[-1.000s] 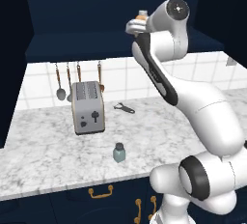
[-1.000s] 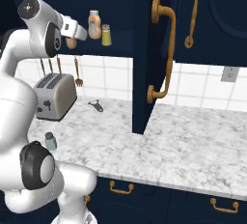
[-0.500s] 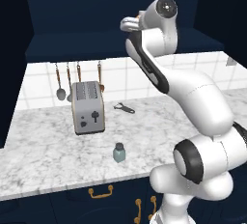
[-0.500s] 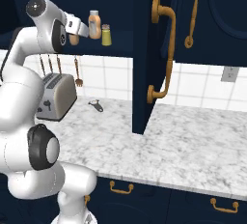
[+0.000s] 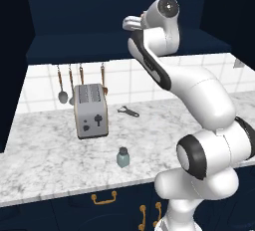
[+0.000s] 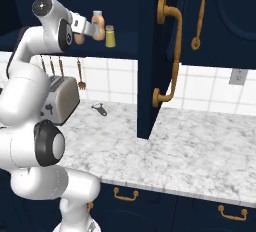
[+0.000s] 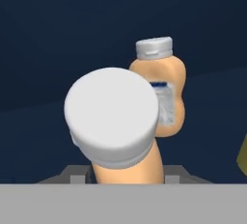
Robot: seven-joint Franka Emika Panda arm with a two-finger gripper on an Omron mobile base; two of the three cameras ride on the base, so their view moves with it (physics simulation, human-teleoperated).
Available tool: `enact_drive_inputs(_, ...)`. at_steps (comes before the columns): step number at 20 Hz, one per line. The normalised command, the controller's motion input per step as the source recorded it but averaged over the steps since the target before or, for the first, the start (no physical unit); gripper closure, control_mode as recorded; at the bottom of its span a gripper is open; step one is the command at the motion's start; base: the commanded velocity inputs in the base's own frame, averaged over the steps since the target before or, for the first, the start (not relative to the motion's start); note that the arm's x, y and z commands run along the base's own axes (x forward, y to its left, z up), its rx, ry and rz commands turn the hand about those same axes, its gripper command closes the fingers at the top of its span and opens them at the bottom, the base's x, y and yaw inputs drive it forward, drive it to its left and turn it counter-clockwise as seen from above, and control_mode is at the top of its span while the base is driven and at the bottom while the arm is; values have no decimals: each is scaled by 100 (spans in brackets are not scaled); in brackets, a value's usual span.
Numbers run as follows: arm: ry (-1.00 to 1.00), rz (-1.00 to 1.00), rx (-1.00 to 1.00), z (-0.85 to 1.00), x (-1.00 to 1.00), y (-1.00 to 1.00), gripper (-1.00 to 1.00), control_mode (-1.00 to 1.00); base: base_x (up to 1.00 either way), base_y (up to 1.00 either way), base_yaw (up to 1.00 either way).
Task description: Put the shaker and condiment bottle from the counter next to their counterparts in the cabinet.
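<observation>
Gripper [image 6: 85, 30] pinching condiment bottle [image 7: 116, 121], raised inside cabinet [image 6: 125, 6], tilted, not on shelf; twin bottle [image 7: 161, 92] stands just beyond, yellow-green shaker [image 6: 109, 36] beside it; step: placing bottle; next: upright it, lower beside twin, release; shaker [image 5: 123, 157] waits near counter [image 5: 45, 160] front edge.

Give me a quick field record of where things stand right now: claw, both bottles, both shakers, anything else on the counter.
claw: shut on the held bottle, raised at the open cabinet
held bottle: orange, white cap toward the hand camera
shelf bottle: upright on the cabinet shelf, just beyond the held one
yellow-green shaker: on the shelf, beside the shelf bottle
teal-grey shaker: upright on the counter, near its front edge, untouched
toaster: on the counter, behind the teal-grey shaker
bottle opener: lying near the tiled wall
</observation>
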Motion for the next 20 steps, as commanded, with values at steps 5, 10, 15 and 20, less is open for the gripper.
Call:
enact_drive_inputs(5, -3, 0, 0, 0, 17, 1, 100, -100, 0, 0, 0)
enact_drive_inputs(10, -3, 0, 0, -2, 15, 2, 100, -100, 0, 0, 0)
enact_drive_inputs(15, -6, 0, 0, -7, 5, 1, -100, -100, 0, 0, 0)
enact_drive_inputs(20, -5, 0, 0, -1, 0, 0, -100, -100, 0, 0, 0)
